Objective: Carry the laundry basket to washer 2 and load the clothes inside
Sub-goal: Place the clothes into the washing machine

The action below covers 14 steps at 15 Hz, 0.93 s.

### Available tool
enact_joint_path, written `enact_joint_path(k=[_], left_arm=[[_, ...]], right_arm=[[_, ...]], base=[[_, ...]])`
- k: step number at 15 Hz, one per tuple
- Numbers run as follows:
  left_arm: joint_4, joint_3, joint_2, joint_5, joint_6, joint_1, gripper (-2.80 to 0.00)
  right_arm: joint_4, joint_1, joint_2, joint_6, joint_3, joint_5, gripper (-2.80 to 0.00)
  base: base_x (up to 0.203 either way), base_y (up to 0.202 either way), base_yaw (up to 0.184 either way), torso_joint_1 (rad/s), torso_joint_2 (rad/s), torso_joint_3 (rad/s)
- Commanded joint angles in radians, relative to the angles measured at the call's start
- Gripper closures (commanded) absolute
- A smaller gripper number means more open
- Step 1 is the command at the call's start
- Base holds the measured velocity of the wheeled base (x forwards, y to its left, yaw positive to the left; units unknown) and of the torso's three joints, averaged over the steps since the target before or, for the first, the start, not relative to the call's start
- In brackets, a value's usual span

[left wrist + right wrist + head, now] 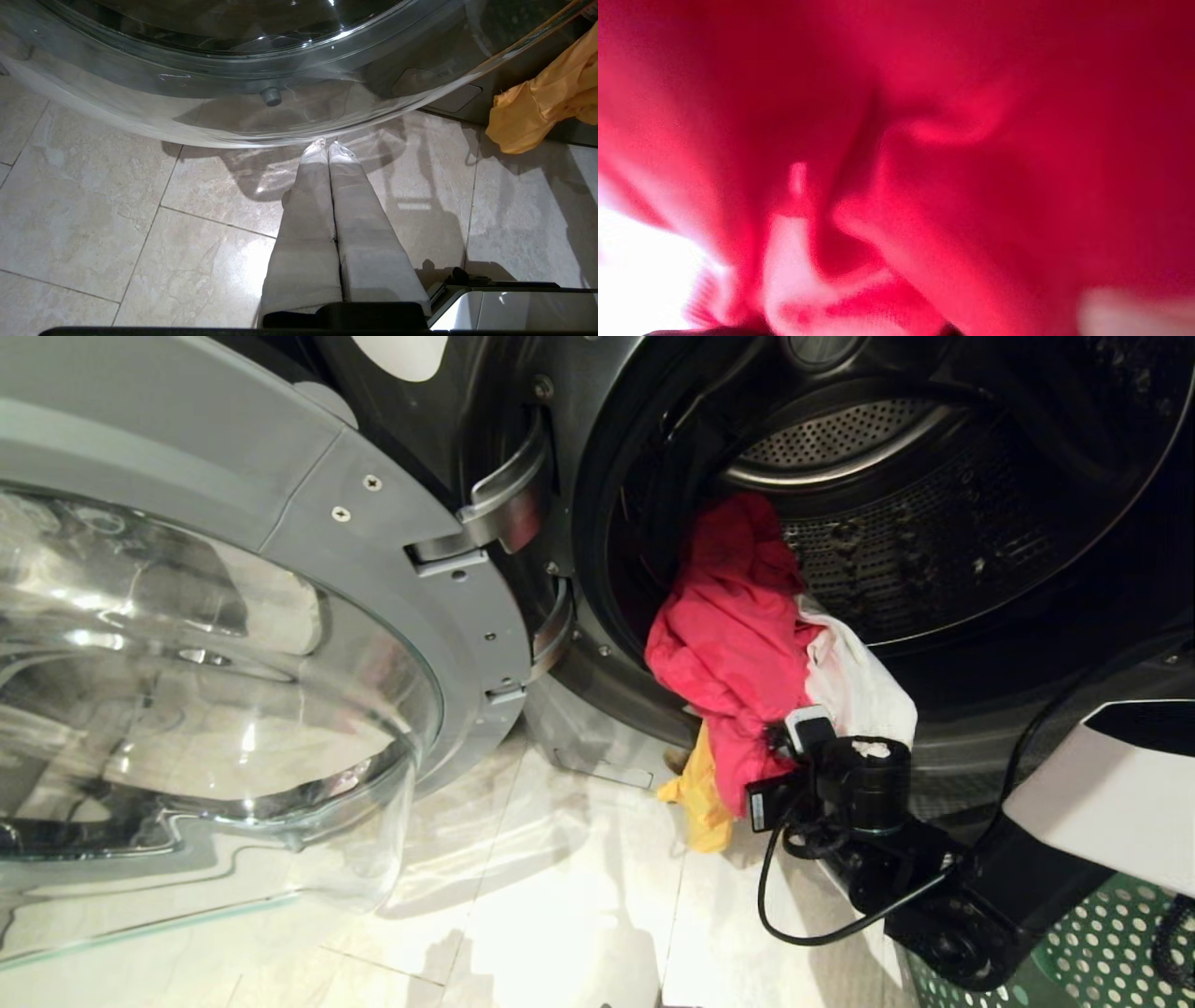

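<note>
A dark grey washer [597, 523] stands with its drum open; no numeral shows on it. The clothes hang over the drum's lower lip: a pink-red garment [738, 644], a white one [859, 686] and an orange-yellow one [700, 793] dangling towards the floor. My right gripper [780, 742] is buried in the bundle just below the lip, fingers hidden. Pink-red cloth [971, 163] fills the right wrist view. The green laundry basket [1111, 943] sits low at the right behind the right arm. My left gripper [327, 145] is shut and empty, parked over the tiles.
The washer's round glass door [233, 663] swings out wide on the left, over pale floor tiles [560, 915]. Its glass bulge [233, 70] hangs just ahead of the left fingertips. The orange-yellow garment [537, 107] also shows beside that door.
</note>
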Motion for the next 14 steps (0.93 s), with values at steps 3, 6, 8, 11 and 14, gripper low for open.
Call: enact_joint_path(k=[3,6,8,11,14], left_arm=[[0.000,0.008,0.001,0.000,0.000,0.000,0.00],[0.000,0.008,0.001,0.000,0.000,0.000,0.00],[0.000,0.008,0.001,0.000,0.000,0.000,0.00],[0.000,0.008,0.001,0.000,0.000,0.000,0.00],[0.000,0.008,0.001,0.000,0.000,0.000,0.00]], right_arm=[[0.002,0.006,-0.104,-0.019,0.001,-0.002,0.00],[0.008,0.006,-0.148,-0.038,0.000,0.001,0.00],[0.006,0.005,-0.173,-0.067,-0.008,0.010,0.00],[-0.062,0.004,-0.170,-0.151,-0.055,0.009,0.00],[-0.149,0.003,-0.160,-0.223,-0.066,0.012,0.00]], base=[[0.000,0.000,0.000,0.000,0.00,0.000],[0.000,0.000,0.000,0.000,0.00,0.000],[0.000,0.000,0.000,0.000,0.00,0.000],[0.000,0.000,0.000,0.000,0.00,0.000],[0.000,0.000,0.000,0.000,0.00,0.000]])
